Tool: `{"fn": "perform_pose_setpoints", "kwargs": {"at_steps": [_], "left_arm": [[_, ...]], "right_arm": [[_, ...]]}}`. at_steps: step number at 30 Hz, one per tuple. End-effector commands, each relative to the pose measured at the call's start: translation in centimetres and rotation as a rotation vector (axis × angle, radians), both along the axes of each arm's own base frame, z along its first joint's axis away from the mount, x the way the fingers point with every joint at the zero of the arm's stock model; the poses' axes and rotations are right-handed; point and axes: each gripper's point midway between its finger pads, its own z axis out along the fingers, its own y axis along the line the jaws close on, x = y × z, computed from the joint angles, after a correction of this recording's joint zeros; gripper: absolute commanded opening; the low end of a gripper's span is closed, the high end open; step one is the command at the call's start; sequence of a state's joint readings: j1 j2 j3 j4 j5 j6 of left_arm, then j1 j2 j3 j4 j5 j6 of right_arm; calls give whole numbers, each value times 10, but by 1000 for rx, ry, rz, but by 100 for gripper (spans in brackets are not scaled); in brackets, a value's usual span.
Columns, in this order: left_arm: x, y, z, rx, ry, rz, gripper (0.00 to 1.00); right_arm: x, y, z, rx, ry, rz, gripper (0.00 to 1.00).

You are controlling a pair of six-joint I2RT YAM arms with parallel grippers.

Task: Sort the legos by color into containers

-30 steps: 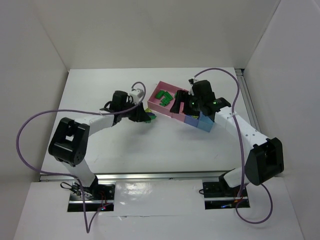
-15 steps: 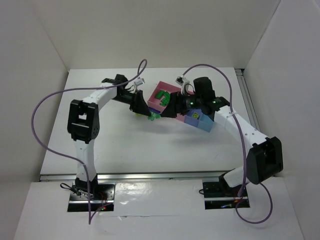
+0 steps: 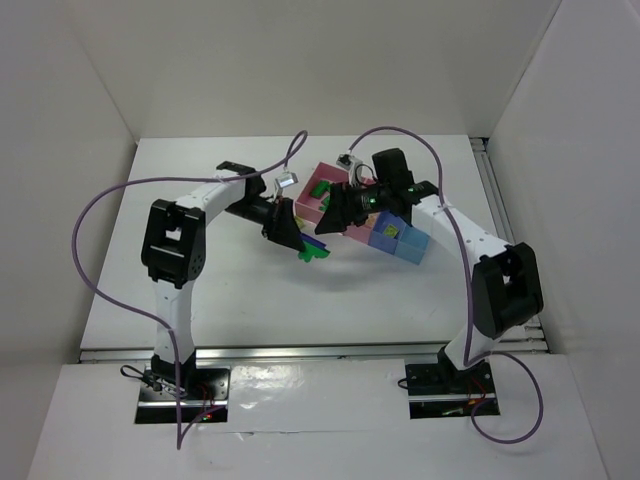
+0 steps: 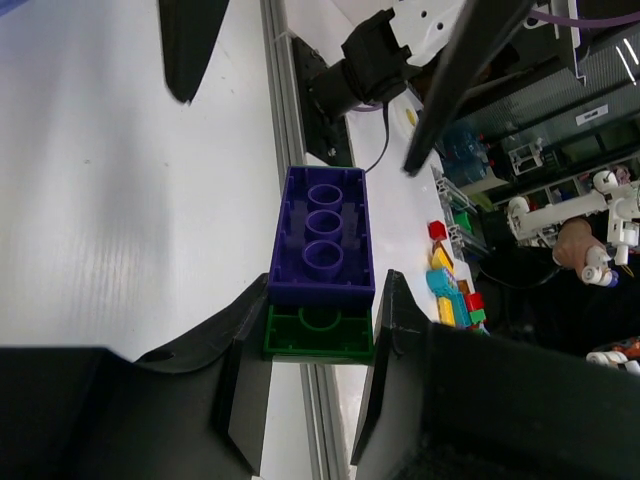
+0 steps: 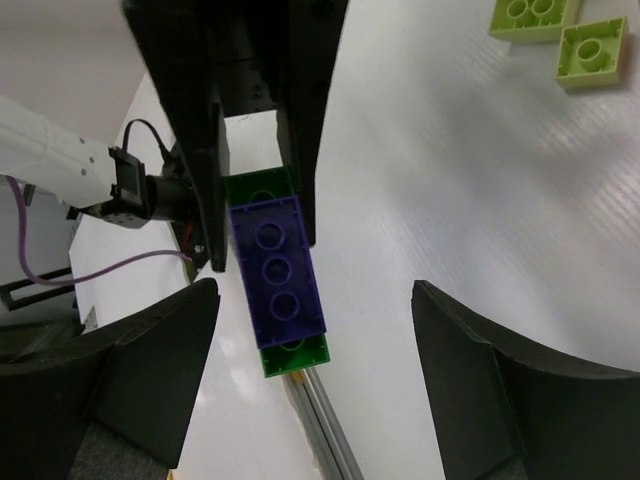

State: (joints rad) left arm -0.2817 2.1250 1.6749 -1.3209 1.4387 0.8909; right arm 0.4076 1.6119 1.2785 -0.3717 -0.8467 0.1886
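Note:
My left gripper is shut on a dark green lego that has a dark blue lego stuck to it, both held above the table. In the right wrist view the blue lego and the green lego stick out of the left fingers. My right gripper stands open just short of the stack's free end, its fingers well apart from it. In the top view both grippers meet just in front of the pink container. The periwinkle and light-blue containers adjoin it on the right.
Two yellow-green legos lie loose on the white table. A green lego shows in the pink tray, partly behind the right arm. Purple cables arc over both arms. A metal rail runs along the table's near edge.
My left arm has swung up and over, carrying the blue-and-green stack to the right in front of the pink tray. The right gripper has moved left to it, its jaws narrowing slightly.

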Motion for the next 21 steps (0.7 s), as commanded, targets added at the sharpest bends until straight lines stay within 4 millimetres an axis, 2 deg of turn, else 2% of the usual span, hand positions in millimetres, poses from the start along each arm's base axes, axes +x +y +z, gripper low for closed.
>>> {"fn": "perform_pose_setpoints", "kwargs": {"at_steps": [1, 4, 6, 10, 11, 12, 14, 16, 21], "left_arm": [[-3, -1, 34, -111, -57, 27, 0], [-4, -1, 37, -114, -66, 27, 0], [-4, -1, 37, -114, -66, 27, 0], [-5, 0, 40, -117, -75, 27, 0], [-5, 0, 40, -117, -75, 27, 0], [-5, 0, 40, -117, -75, 27, 0], [-5, 0, 40, -117, -75, 27, 0], [-5, 0, 40, -117, -75, 27, 0], [-5, 0, 40, -117, -75, 27, 0]], "right_arm": [[-3, 8, 12, 44, 1, 61, 84], [-13, 11, 10, 73, 29, 111, 83], [-17, 11, 0, 71, 76, 136, 82], [-22, 19, -2, 71, 76, 161, 70], [-26, 20, -2, 88, 102, 165, 63], [-22, 22, 1, 99, 74, 167, 61], [-23, 22, 4, 103, 73, 164, 60], [-28, 23, -2, 88, 98, 176, 60], [-33, 26, -4, 95, 104, 202, 60]]}}
